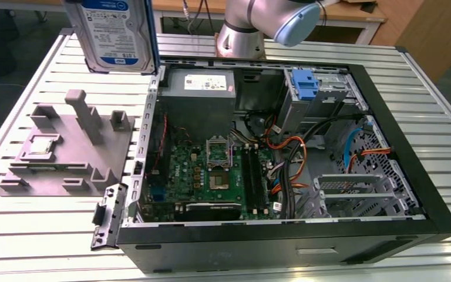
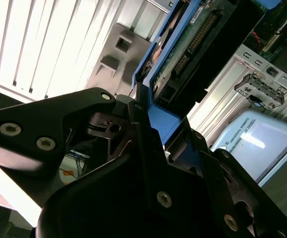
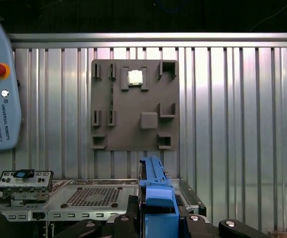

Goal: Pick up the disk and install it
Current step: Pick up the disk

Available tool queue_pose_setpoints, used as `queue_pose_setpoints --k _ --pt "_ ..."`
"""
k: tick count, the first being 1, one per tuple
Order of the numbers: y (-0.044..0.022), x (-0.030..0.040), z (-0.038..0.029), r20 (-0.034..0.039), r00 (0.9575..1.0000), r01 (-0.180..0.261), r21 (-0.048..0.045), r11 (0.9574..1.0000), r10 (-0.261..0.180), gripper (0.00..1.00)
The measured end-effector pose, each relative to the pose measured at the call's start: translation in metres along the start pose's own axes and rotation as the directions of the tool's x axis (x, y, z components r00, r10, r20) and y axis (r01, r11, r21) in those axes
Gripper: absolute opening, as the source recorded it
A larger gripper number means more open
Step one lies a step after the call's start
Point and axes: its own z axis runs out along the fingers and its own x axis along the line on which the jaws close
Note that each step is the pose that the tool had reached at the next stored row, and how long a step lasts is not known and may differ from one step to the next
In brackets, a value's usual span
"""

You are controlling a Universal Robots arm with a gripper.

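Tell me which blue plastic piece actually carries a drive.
The one on the disk, held aloft in the gripper at the exterior view's left. The blue bracket inside the computer case is bare.

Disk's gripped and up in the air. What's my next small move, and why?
Likely carry it toward the exterior view's right: the gripper holds the disk high at the case's left-hand edge in that view, while the drive cage sits at the opposite side.

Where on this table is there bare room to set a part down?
Free: bare slats of the table between the grey fixture and the table edge, at the exterior view's lower left, beside the computer case. Crowded: inside the case, motherboard and cables.
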Motion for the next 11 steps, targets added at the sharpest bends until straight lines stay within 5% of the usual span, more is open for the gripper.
queue_pose_setpoints --k 11 --pt "-0.0062 -0.0002 0.0 0.0 1.0 0.0 0.0 1.0 0.0 0.36"
